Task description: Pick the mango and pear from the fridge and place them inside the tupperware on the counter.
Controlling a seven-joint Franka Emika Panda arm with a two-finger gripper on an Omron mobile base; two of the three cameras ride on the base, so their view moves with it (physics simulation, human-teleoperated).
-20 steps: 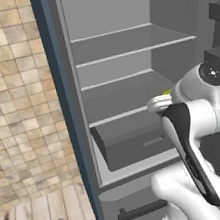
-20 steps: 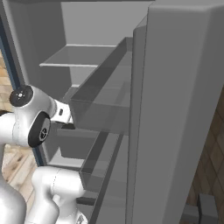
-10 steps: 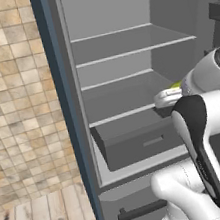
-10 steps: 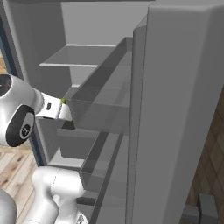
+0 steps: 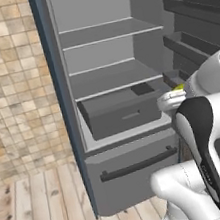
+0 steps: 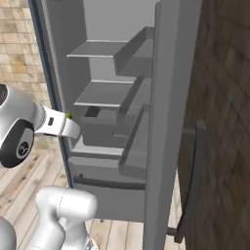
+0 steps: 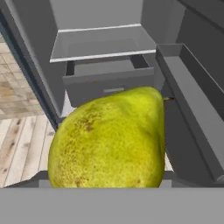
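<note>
Looking from the left base view first, we see the fridge (image 5: 116,106) standing open, dark blue-grey outside and smooth grey inside, with flat pale shelves and a boxy grey drawer (image 5: 122,112) pulled partway out. Our white arm bends up in front of it. Just past the arm's round end peeks a little bit of yellow-green: that is the pear (image 5: 179,88), out in front of the drawer and no longer on a shelf.

From the right base view, the open fridge door (image 6: 166,122) is a tall flat slab close to us, with long racks on its inside. Our arm pokes in from the left, and a tiny green speck of the pear (image 6: 69,116) shows at its tip, near the fridge's front edge.

In the hand view, the pear (image 7: 109,140) is huge and right up against the camera. It is bumpy, yellow-green with small brown freckles, fat at one end and narrower at the other. It sits right in our gripper, which is closed partway around it. We think the next move is to carry it away from the fridge, over to the tupperware.
</note>
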